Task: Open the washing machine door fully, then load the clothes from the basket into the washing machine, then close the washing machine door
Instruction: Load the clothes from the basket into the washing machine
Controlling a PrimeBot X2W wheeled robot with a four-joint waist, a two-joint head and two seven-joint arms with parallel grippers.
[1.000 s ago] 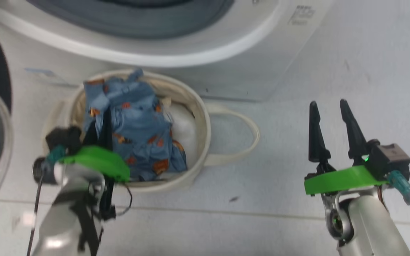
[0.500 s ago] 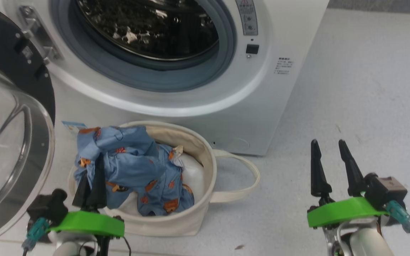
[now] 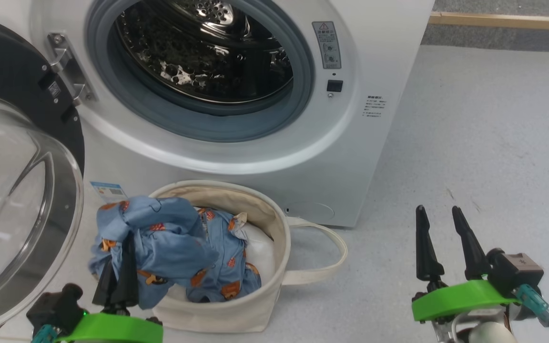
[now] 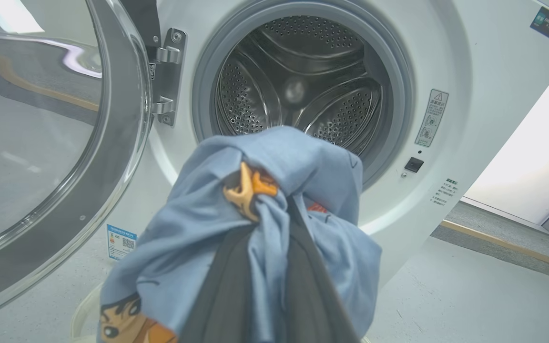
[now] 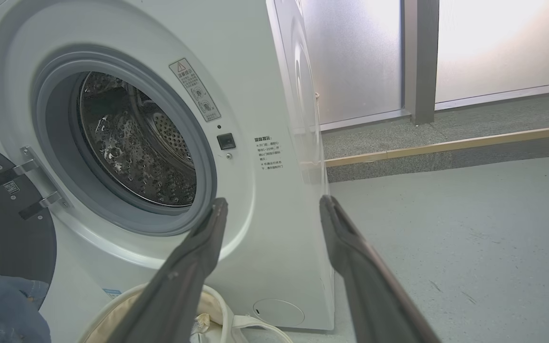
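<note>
1. Since the washing machine door [image 3: 19, 195] stands swung wide at 9 o'clock of the washing machine [image 3: 350, 143], the first job looks done.
2. Loading is only at its start, I think: the drum [image 3: 208, 57] looks bare, with no clothes inside.
3. The clothes [image 3: 174, 243], blue with little bears, are bunched up over the rim of the basket [image 3: 236, 309]. It sits on the floor [image 3: 493, 143] at 6 o'clock of the drum's mouth, close to the machine's front.
4. The left claw [image 3: 124, 267] is pinched tight on a bunch of the blue cloth, at the basket's 8 o'clock side.
5. The right claw [image 3: 437, 214] is spread wide and holds nothing, off at 4 o'clock above the floor.
6. Left to do, I think: carry the clothes up into the drum, then shut the door.
7. Hard to see: the left claw's tips are buried in cloth. The door is cut off at the picture's edge. A white bag [image 3: 261, 243] lies under the blue cloth, and I cannot tell what else hides beneath.
</note>
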